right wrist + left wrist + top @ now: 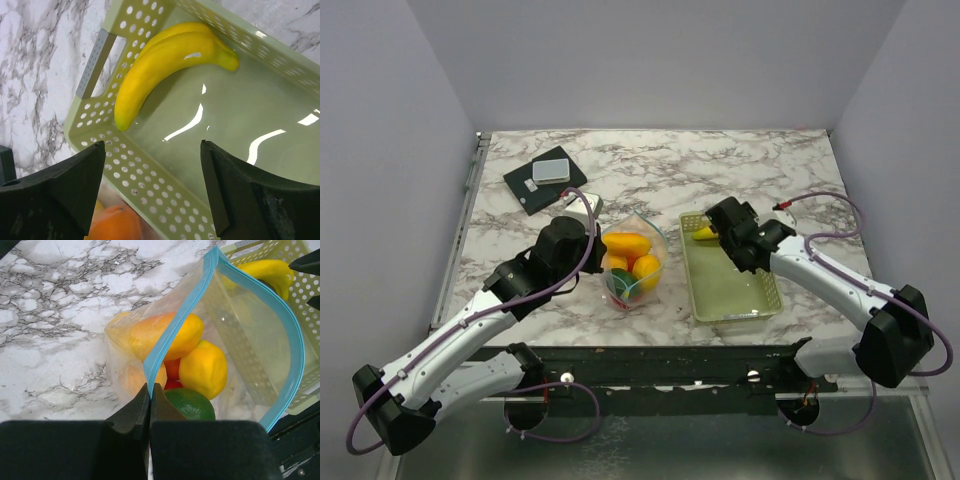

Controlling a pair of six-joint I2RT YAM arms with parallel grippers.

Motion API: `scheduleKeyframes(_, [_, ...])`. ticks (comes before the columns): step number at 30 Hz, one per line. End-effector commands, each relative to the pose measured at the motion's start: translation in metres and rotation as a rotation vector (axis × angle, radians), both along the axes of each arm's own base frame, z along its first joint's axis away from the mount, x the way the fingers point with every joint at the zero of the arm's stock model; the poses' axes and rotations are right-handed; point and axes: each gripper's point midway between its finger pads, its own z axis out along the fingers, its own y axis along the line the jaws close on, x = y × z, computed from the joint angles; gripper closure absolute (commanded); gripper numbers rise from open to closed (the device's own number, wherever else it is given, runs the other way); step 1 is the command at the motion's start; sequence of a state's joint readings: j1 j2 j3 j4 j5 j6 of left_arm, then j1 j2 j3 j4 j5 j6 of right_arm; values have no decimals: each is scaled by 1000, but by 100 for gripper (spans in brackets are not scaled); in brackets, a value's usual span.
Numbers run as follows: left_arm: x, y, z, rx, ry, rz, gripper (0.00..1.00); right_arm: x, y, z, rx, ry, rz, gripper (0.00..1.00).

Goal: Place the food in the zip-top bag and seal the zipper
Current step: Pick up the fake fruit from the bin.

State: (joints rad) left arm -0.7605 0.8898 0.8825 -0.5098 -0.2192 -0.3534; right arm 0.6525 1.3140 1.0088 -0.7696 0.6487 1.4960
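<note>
The clear zip-top bag stands open in the middle of the table, its light blue zipper spread wide. Inside lie yellow and orange fruits, a red piece and a green lime. My left gripper is shut on the zipper edge at the bag's left side and holds the mouth up. A yellow banana lies in the far corner of the pale green basket. My right gripper is open and empty just above the basket, close to the banana.
A black pad with a grey block lies at the back left. A white block sits beside my left wrist. The basket stands right of the bag, almost touching it.
</note>
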Motion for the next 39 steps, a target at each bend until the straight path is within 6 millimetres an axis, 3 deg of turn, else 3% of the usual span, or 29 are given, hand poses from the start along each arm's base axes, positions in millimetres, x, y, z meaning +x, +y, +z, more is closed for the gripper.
scheduleKeyframes(1, [2,5,1,1,-23,14,100,13,-4,-13,68,-15,-134,19])
scheduleKeyframes(9, [1,6,1,0,-26,16,100,28,-10,-40,152,33,-251,22])
scheduleKeyframes(39, [3,7,-6,15,-7,12,100,65,-30,-70,261,43,-462,28])
